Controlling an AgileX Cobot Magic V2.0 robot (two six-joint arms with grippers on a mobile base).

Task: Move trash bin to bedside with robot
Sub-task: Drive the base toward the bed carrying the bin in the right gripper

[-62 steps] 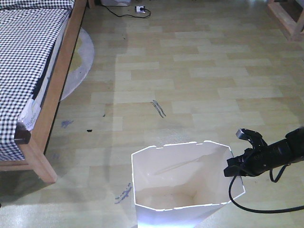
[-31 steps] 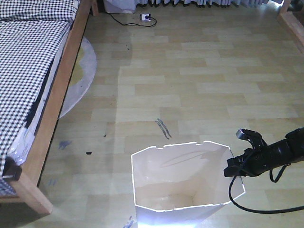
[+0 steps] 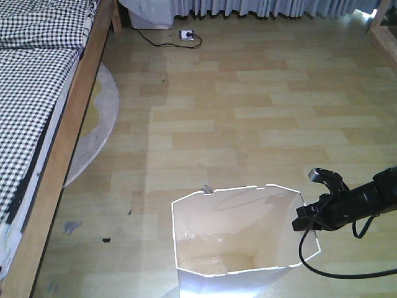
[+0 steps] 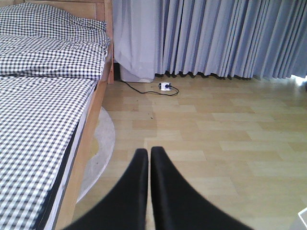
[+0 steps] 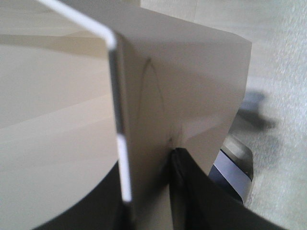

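The white trash bin (image 3: 236, 239) with a faceted rim stands low in the front view, cream inside. My right gripper (image 3: 302, 218), on a thin black arm with a trailing cable, is shut on the bin's right rim. In the right wrist view the bin wall (image 5: 158, 96) sits pinched between the two black fingers (image 5: 184, 172). The bed (image 3: 34, 81), with a light wooden frame and black-and-white checked bedding, runs along the left. It also shows in the left wrist view (image 4: 43, 96). My left gripper (image 4: 149, 155) is shut and empty, pointing at the floor beside the bed.
A pale round rug (image 3: 93, 124) lies partly under the bed. A white power strip with a black cable (image 3: 186, 35) lies at the far wall below grey curtains (image 4: 216, 38). A wooden post (image 3: 379, 28) stands far right. Small dark marks (image 3: 105, 239) dot the floor.
The view has advanced along the floor: the bed has slid down and left, its foot post has left the frame, and the curtains have come into view. The right gripper's hold on the bin is unchanged.
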